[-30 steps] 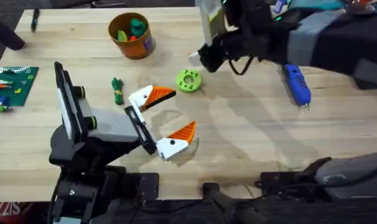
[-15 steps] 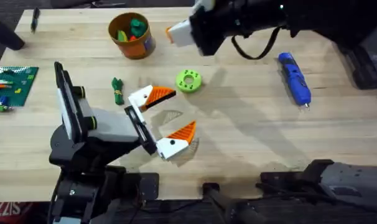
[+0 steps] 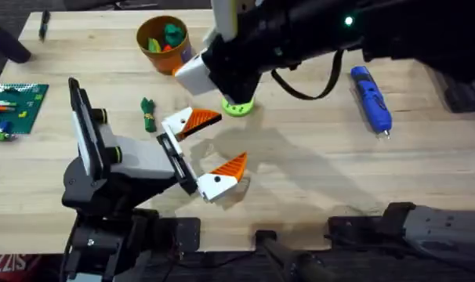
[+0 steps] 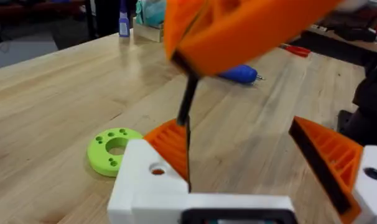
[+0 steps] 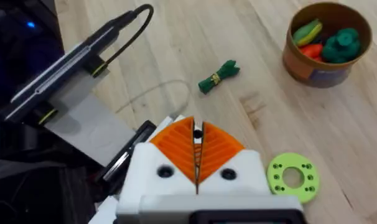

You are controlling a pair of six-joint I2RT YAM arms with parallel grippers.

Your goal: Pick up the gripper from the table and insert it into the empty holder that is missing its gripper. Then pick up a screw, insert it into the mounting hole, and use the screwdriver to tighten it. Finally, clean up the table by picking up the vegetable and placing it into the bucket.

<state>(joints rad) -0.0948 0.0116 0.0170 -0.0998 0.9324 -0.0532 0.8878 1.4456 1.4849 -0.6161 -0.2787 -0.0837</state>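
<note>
Right gripper (image 5: 196, 152) has moved a short way left from near the middle of the table (image 3: 316, 172) within the last second; it now hangs over the lime-green disc (image 3: 237, 107), just beside the bucket (image 3: 164, 45)

Its two orange pads are pressed flat together. There is a thin dark line at the seam, and you can't tell whether anything is pinched there

Left gripper (image 3: 210, 145) has not moved: fingers spread wide and empty, low over the middle of the table, an orange tip on each white mount

Vegetable (image 3: 148, 113) is untouched, lying flat left of centre, between the bucket and the near edge, just beside the left gripper's farther finger

Bucket stands upright near the far edge, left of centre, with toy pieces already inside

Screwdriver (image 3: 372, 98) lies toward the right edge, well apart from both grippers

Judgement: the short move left, away from the screwdriver, points you at the cleanup step. The vegetable is likely next, and those shut pads must part first
</note>
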